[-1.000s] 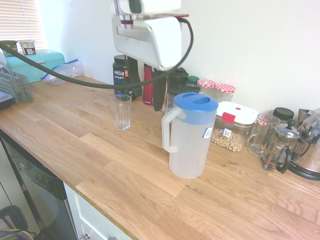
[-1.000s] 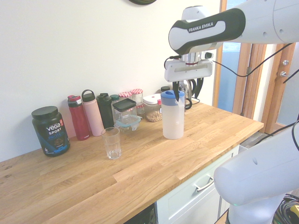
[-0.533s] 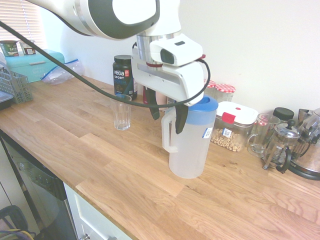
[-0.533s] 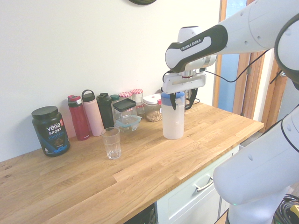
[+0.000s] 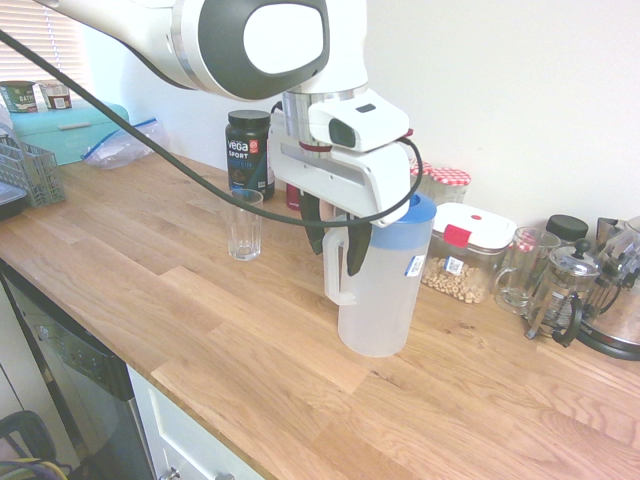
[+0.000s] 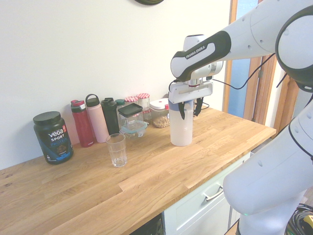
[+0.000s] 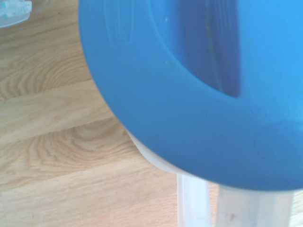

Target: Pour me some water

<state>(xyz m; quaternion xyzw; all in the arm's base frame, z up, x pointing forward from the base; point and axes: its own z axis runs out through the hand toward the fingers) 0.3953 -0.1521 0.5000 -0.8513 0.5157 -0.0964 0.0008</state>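
A translucent plastic pitcher (image 5: 385, 295) with a blue lid (image 5: 400, 215) stands upright on the wooden counter (image 5: 150, 300), its white handle (image 5: 336, 270) facing the glass. My gripper (image 5: 335, 238) hangs over the handle's top, open, with one dark finger on each side of it. The second exterior view shows the gripper (image 6: 189, 108) low against the pitcher (image 6: 181, 131). An empty clear glass (image 5: 243, 225) stands apart to the pitcher's side, also seen as the glass (image 6: 117, 150). The lid (image 7: 189, 85) fills the wrist view, with the handle (image 7: 194, 203) below it.
Along the wall stand a black Vega tub (image 5: 249, 150), several bottles (image 6: 93, 122), red-lidded jars (image 5: 450, 185), a food box (image 5: 465, 255) and a French press (image 5: 560, 295). A dish rack (image 5: 25, 170) and teal box (image 5: 70, 125) sit far off.
My gripper came down from above the pitcher and now straddles the handle's top, a little lower than half a second ago. The pitcher and the glass stayed put.
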